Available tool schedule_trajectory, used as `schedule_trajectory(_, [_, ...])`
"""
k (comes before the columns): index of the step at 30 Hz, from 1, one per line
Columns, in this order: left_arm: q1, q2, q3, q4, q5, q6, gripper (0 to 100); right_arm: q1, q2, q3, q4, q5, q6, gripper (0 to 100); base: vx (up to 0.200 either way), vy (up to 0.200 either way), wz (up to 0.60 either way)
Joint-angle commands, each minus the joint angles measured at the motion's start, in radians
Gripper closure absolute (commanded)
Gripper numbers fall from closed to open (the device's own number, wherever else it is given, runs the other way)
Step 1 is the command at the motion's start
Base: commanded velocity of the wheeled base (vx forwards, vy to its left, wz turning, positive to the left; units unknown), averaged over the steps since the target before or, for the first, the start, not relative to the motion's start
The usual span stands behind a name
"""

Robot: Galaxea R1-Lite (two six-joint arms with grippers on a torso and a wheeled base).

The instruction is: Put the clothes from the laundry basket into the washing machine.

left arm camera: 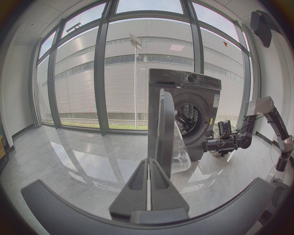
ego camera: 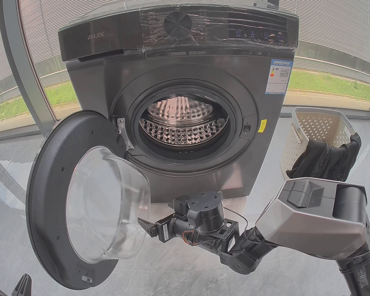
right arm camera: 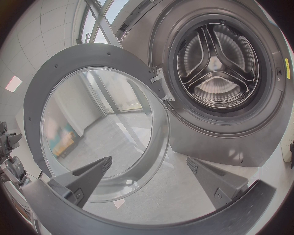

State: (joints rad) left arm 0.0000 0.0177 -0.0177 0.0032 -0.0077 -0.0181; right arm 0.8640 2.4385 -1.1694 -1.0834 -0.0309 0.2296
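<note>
Glossy grey tiled floor (ego camera: 168, 280). Grey front-loading washing machine (ego camera: 213, 69), round glass door (ego camera: 50, 192) open. Black clothes (ego camera: 325, 160) drape white perforated laundry basket (ego camera: 316, 126) beside it. My right gripper (right arm camera: 148, 160) spread, empty, near door; left gripper (left arm camera: 149, 162) closed. Risk: clipping door turning basketward.

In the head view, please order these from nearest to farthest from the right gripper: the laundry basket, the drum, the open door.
1. The open door: just beside the right gripper, on the robot's left, low down.
2. The drum: higher and farther back, in the middle.
3. The laundry basket: far off on the robot's right, with dark clothes hanging over its rim.
</note>
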Motion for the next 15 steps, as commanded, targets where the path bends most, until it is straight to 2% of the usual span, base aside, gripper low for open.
schedule_trajectory(1, [0.0,-0.016,0.016,0.0,0.0,0.0,100,0.016,0.066,-0.072,-0.003,-0.015,-0.001,0,0.0,0.0,0.0])
schedule_trajectory(5, [0.0,-0.016,0.016,0.0,0.0,-0.002,100,0.029,0.077,-0.099,-0.016,-0.018,0.001,0,0.0,0.0,0.0])
schedule_trajectory(9, [0.0,-0.016,0.016,0.0,0.0,-0.002,100,0.012,0.03,-0.059,-0.038,-0.035,0.001,0,0.0,0.0,0.0])
schedule_trajectory(12, [0.0,-0.016,0.016,0.0,0.0,-0.002,100,-0.007,-0.084,0.022,-0.027,-0.052,-0.001,0,0.0,0.0,0.0])
schedule_trajectory(13, [0.0,-0.016,0.016,0.001,0.0,-0.002,100,-0.033,-0.177,0.106,-0.02,-0.057,-0.003,0,0.0,0.0,0.0])
schedule_trajectory(15, [0.0,-0.016,0.016,0.0,0.0,-0.002,100,-0.06,-0.271,0.191,-0.026,-0.063,-0.018,0,0.0,0.0,0.0])
